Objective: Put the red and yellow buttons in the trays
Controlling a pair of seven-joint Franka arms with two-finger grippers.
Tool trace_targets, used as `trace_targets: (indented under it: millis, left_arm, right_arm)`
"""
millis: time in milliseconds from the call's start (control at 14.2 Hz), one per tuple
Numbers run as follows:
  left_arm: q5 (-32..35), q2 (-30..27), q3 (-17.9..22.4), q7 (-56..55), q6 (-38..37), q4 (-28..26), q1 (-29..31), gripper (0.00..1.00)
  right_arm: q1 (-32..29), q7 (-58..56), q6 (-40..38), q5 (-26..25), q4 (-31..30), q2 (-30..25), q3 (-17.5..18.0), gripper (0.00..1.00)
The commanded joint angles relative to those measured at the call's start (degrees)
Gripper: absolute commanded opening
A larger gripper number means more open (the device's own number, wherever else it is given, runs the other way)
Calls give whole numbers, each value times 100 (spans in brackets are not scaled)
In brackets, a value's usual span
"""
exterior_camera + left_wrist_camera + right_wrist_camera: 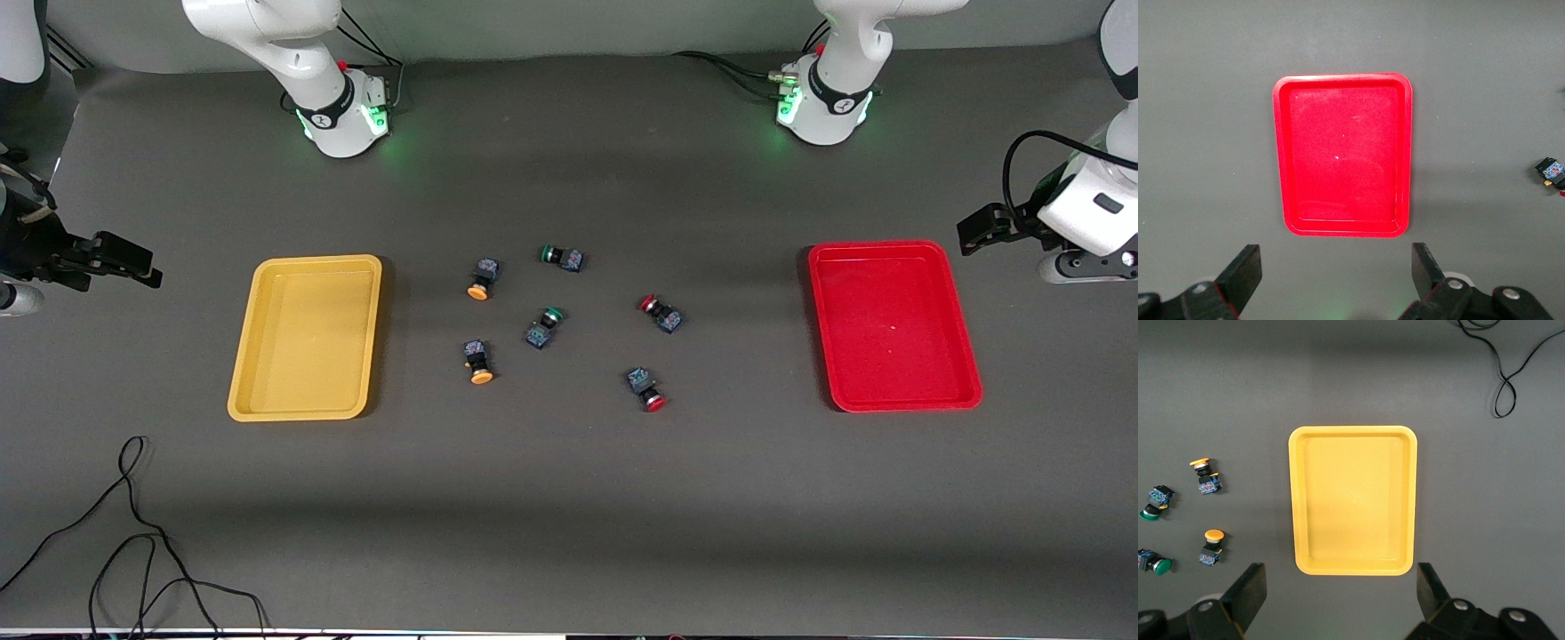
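Two yellow-capped buttons lie beside the yellow tray. Two red-capped buttons lie nearer the red tray. Both trays hold nothing. My right gripper hangs open and empty at the right arm's end, past the yellow tray. Its wrist view shows the gripper, the yellow tray and both yellow buttons. My left gripper hangs open and empty at the left arm's end. Its wrist view shows the gripper and the red tray.
Two green-capped buttons lie among the others in the middle of the table. A loose black cable curls on the table near the front camera at the right arm's end. One button shows at the edge of the left wrist view.
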Motion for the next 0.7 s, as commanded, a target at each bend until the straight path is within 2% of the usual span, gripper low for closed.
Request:
trace_targets:
  millis: [0,281,421,632]
  left_arm:
    - [-43,-56,15,-83,-91,51,-7,100]
    - [-60,-100,50,-65,-161,60,11,100]
    - [-122,-100,59,-65,-205,60,11,100]
    - [-130,-118,50,-74,-223,60,11,100]
  right_arm:
    - [-24,-119,54,-138,-18,-31,47,100]
    - [46,-76,36,-138,-53,13,64,100]
    - [405,379,28,-138,-272,-118,55,100]
    - [1239,1661,220,-33,-781,-338,47,100]
